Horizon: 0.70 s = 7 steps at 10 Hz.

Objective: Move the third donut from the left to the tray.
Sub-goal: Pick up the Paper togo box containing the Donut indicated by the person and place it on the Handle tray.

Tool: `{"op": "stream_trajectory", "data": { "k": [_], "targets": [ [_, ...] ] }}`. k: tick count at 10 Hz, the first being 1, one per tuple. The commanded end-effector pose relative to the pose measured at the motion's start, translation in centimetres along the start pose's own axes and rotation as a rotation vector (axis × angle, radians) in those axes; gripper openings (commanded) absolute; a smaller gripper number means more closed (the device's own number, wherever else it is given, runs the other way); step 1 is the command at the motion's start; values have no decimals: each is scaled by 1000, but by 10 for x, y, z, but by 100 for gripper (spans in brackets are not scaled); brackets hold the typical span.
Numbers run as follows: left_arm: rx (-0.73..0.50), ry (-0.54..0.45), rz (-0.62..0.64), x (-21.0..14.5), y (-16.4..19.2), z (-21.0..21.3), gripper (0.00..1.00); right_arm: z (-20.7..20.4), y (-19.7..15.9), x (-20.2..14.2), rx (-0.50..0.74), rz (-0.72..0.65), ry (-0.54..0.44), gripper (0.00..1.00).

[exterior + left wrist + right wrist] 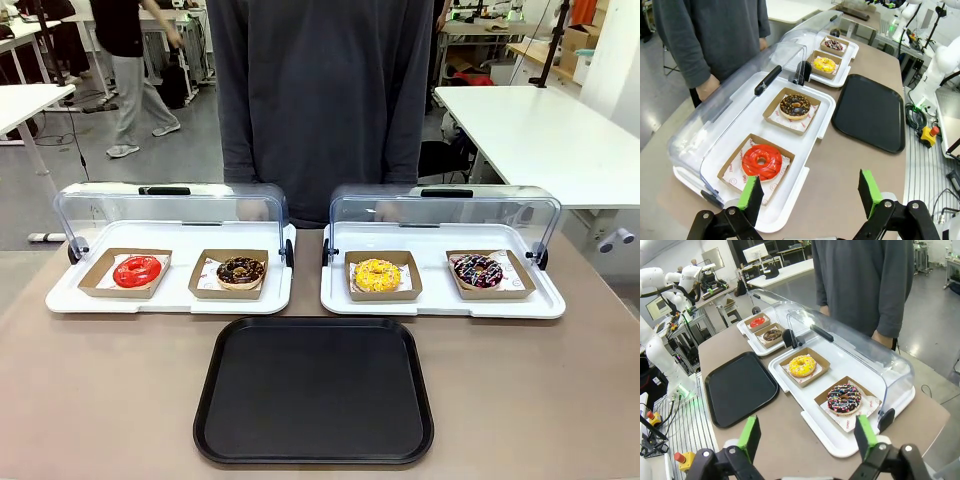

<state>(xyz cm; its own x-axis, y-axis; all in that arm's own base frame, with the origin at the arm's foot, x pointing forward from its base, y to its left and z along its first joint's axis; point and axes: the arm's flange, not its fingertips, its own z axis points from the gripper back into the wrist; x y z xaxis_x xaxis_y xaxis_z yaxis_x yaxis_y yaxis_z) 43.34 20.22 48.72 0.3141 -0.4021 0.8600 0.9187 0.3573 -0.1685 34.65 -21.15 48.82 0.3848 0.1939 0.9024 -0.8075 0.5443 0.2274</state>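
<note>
Yellow-iced donut (377,274): in its brown cardboard holder, left slot of the robot's-right white tray (440,305), clear lid (445,215) raised behind it, front edge unobstructed.
Right gripper (807,437): fingers spread wide, empty, over the table end by that tray, well apart from the donut.
Left gripper (810,192): spread, empty, near the red-iced donut (761,161).
Black tray (315,390): bare, just in front of both white trays, open table on either side.

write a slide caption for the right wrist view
Open right pincer looks toward the yellow donut and the black tray.
</note>
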Motion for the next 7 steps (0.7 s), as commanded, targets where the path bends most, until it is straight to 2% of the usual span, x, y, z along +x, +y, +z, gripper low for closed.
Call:
{"op": "stream_trajectory", "data": {
  "k": [1,7],
  "targets": [
    [-4,4,5,0,-1,0,100,0,-1,2,3,16,-27,100],
    [-4,4,5,0,-1,0,100,0,-1,2,3,16,-27,100]
  ]
}}
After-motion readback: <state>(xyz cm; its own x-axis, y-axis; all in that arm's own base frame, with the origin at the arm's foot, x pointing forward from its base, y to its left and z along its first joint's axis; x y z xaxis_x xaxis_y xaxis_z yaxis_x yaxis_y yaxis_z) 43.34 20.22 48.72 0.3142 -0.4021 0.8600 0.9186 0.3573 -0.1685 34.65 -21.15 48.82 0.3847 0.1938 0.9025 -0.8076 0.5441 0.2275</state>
